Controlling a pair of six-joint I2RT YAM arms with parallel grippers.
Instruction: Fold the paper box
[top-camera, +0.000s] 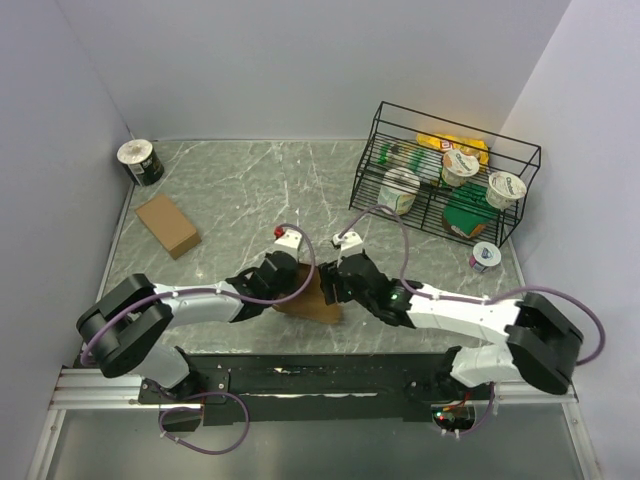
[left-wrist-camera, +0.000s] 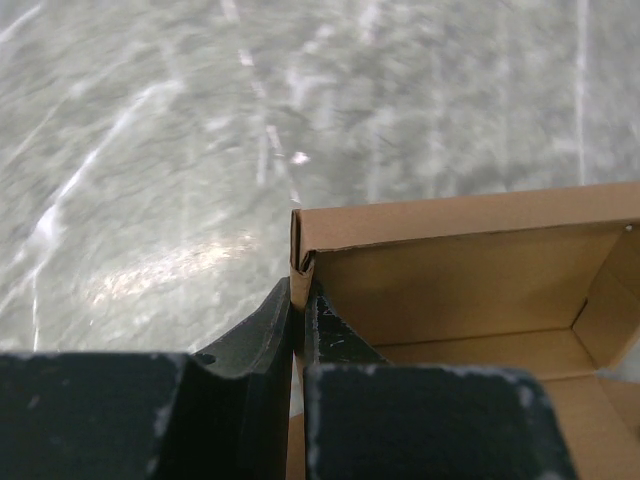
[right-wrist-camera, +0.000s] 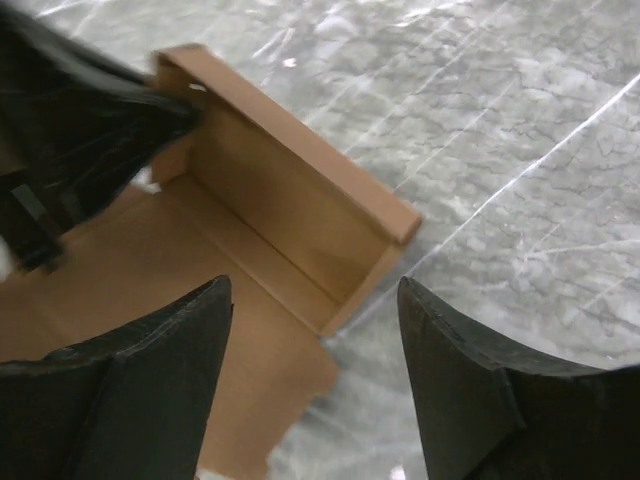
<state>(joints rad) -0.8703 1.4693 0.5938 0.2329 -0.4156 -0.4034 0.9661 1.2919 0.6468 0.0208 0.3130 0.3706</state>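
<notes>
1. From the overhead camera, the paper box (top-camera: 312, 300) lies on the marbled desk (top-camera: 250, 190) just below the middle of the frame, between the two arms. The left gripper (top-camera: 285, 280) reaches it from the left and the right gripper (top-camera: 335, 283) from the right, and both crowd over it so that only a brown wedge shows. A second brown box (top-camera: 168, 225), fully closed, sits well apart at the left. A black wire rack (top-camera: 450, 165) holding cups and packets stands at the upper right, with a yogurt cup (top-camera: 484, 257) on the desk just beside it.
2. In the left wrist camera, the left gripper (left-wrist-camera: 298, 300) is pinched tight on the paper box (left-wrist-camera: 470, 280). Its two dark fingers (left-wrist-camera: 255, 335) clamp the upright wall at the near left corner, one outside and one inside. The box fills the lower right of the frame, with its walls raised and its inside open to view.
3. In the right wrist camera, the right gripper (right-wrist-camera: 315, 290) stands spread wide and grips nothing, its two black fingers (right-wrist-camera: 170, 370) low in the frame. Past them the paper box (right-wrist-camera: 290, 190) runs from the upper left towards the middle, one long wall upright. The left gripper (right-wrist-camera: 90, 120) shows as a dark blur at the box's upper left corner
</notes>
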